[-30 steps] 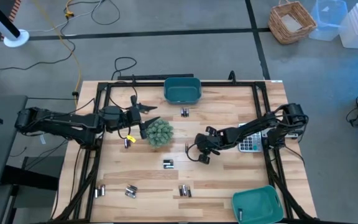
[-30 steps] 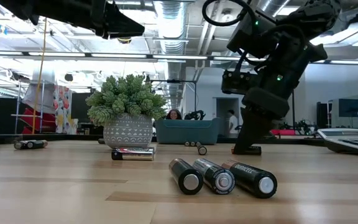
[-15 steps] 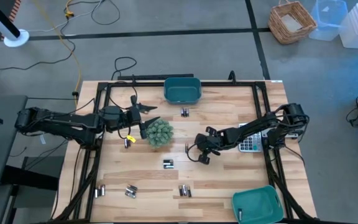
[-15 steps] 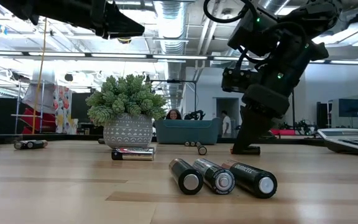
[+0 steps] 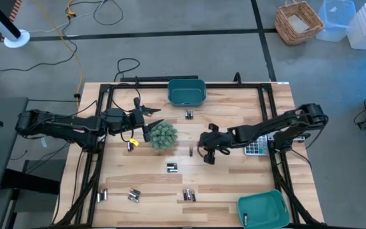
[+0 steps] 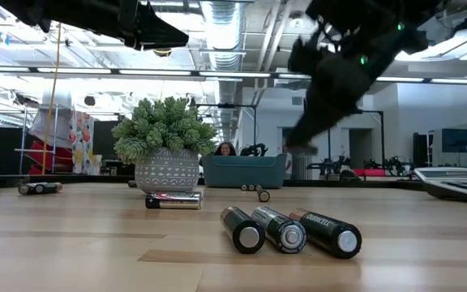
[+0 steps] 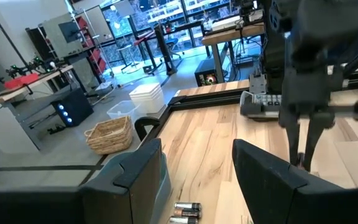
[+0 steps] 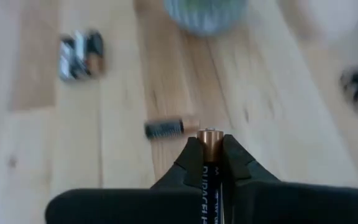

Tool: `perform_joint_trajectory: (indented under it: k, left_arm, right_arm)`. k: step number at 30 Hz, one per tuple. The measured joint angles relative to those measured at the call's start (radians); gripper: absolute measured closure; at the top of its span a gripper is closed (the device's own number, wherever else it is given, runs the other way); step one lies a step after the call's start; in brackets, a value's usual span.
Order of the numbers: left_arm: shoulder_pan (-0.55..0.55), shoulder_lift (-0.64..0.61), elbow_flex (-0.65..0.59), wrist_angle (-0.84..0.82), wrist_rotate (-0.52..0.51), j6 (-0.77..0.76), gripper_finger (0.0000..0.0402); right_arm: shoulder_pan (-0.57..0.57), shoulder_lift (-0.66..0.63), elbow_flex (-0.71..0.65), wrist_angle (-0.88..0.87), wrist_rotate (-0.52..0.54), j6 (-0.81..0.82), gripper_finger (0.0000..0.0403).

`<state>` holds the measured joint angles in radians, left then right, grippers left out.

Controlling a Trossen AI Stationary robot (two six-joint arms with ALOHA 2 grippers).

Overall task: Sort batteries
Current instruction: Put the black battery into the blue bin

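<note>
The left gripper [image 7: 197, 177] hangs over the desk [image 7: 216, 134] with jaws apart; batteries [image 7: 184, 211] lie below, and the right gripper [image 7: 303, 158] points down opposite.

1. Black-and-copper battery [image 6: 326, 233] nearest the low camera on the worktop: small white lettering on its side, too small to read for certain.
2. Battery [image 8: 207, 180] in the right wrist view: partial letters, "DURAC".
</note>
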<state>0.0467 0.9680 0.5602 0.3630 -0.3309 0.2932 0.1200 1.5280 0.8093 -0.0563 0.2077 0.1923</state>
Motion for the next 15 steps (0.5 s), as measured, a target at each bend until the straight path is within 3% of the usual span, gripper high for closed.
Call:
perform_joint_trajectory:
  k: [9,15]
  left_arm:
    - [0.0,0.0,0.0,-0.002,0.0,0.0,0.021]
    - [0.0,0.0,0.0,-0.007,0.0,0.0,0.021]
  right_arm:
    - [-0.006,-0.095,0.0,0.156,-0.06,-0.184,0.0386]
    - [-0.034,-0.101,0.001,0.305,-0.175,-0.251,0.0386]
